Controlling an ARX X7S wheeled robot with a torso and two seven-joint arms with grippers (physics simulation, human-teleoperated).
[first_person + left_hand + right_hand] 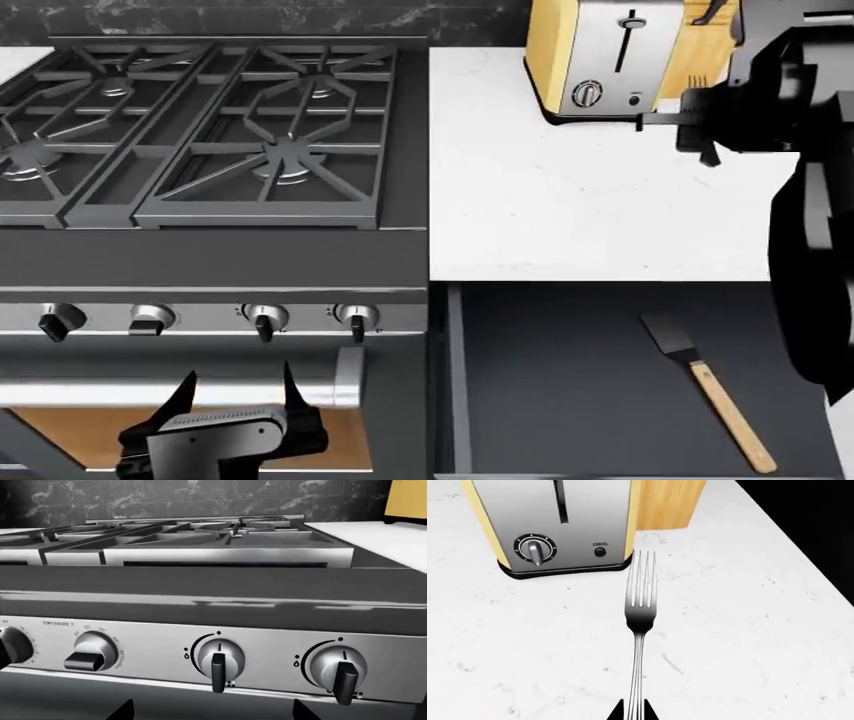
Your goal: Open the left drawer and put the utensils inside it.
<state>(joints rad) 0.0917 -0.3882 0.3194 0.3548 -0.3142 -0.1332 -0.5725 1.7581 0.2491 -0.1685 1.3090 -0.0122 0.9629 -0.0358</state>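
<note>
White marble counter (601,220) right of the stove (214,130); left drawer (574,380) is standing open below it, spatula (707,385) lying inside. Your right gripper (635,715) is pinching the fork (640,605) above the counter, tines toward the toaster (601,55). Your left gripper (240,395) is hanging open near the stove knobs (264,320), holding nothing.

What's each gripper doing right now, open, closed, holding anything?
Left gripper: open, holding nothing, in front of the stove.
Right gripper: closed on the fork, above the counter.

Fork (639,630) handle's end out of frame
</note>
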